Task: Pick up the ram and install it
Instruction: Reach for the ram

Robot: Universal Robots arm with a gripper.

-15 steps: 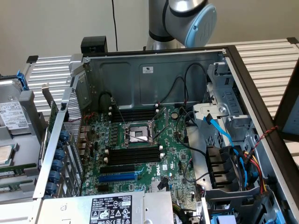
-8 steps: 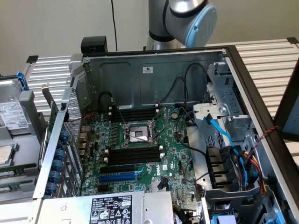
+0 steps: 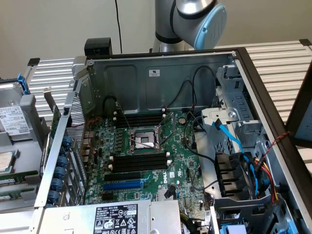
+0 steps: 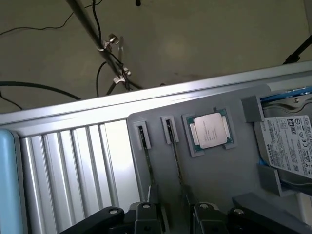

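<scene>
Two ram sticks stand on edge in slots of a grey holder tray [image 4: 224,180], seen in the wrist view. One ram [image 4: 176,161] runs down into the gap between my fingers. The other ram [image 4: 147,161] ends beside one finger [image 4: 146,217]. My gripper [image 4: 176,217] hangs well above the tray, its jaws apart on either side of the first stick. In the exterior view, the open computer case shows black memory slots [image 3: 139,162] with white end clips beside the CPU socket [image 3: 144,140].
A loose CPU [image 4: 210,131] and a hard drive [image 4: 290,146] lie on the same tray. A ribbed metal table [image 4: 73,165] borders it. In the case, a blue slot [image 3: 122,185], cables [image 3: 253,170] and drive cages crowd the board. My arm [image 3: 195,19] rises behind the case.
</scene>
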